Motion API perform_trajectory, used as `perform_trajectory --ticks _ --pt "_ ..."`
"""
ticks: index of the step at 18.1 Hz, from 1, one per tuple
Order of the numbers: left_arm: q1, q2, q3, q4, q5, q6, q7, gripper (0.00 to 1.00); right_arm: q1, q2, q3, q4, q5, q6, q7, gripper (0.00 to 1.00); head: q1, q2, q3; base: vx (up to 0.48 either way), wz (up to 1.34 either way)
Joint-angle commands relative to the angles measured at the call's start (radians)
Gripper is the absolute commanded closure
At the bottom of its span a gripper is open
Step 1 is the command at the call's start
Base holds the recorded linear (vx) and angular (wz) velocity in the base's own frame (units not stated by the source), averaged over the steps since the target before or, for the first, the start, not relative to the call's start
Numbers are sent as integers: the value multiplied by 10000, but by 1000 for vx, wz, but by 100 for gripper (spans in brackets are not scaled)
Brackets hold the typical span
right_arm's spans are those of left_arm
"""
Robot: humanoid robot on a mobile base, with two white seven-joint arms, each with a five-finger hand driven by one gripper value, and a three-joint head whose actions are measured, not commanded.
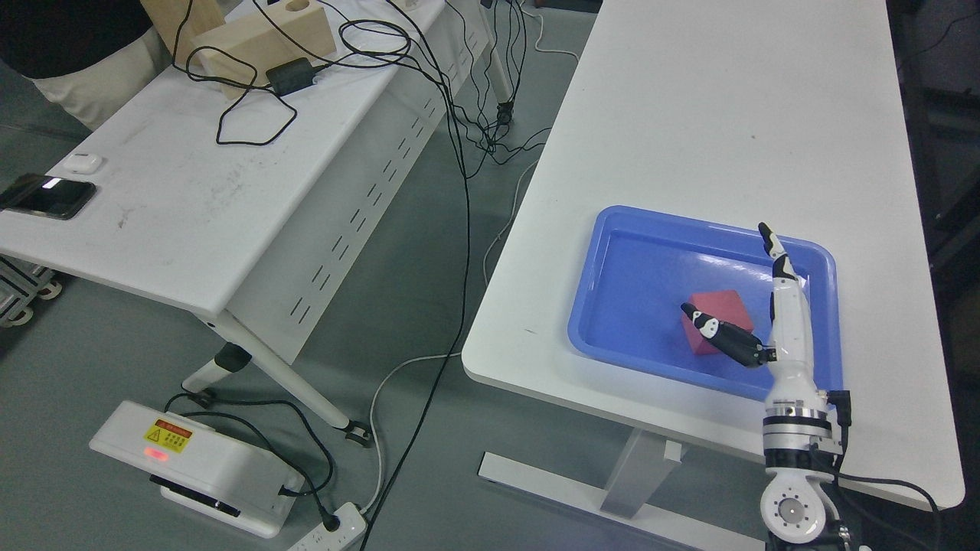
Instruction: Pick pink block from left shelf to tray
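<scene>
A pink block [720, 304] lies inside the blue tray [651, 268], right of the tray's middle. The tray sits near the front edge of the white table [727, 115] on the right. My right hand [725, 268] rises from the bottom right and hovers over the tray, open. Its fingers [781, 264] point straight away from me along the block's right side. The thumb [716, 329] stretches left across the block's front face. I cannot tell whether the thumb touches the block. The left arm does not show.
A second white table [176, 199] on the left carries a phone [47, 196], an earbud case [83, 162], wooden blocks [260, 38] and a black adapter [291, 75] with cables. Cables lie on the floor between the tables, and a white box [191, 459] and a power strip [337, 528] lie in front of the left table. Part of a person [69, 46] shows at the top left.
</scene>
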Motion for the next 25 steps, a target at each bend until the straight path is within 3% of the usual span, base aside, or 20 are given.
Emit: perform_trajectory --ticks 1,13,25 --pt "-107 174 0 0 -15 -6 6 0 -6 -166 -803 0 -2090 248 73 0 0 0 0 -46 -17" --pt "-107 174 0 0 -15 -6 6 0 224 -166 -849 -15 -2320 908 638 0 -1 0 0 -102 2" --pt "-107 174 0 0 -15 -6 6 0 363 -166 -972 -199 -2566 924 717 0 0 0 0 -129 -92"
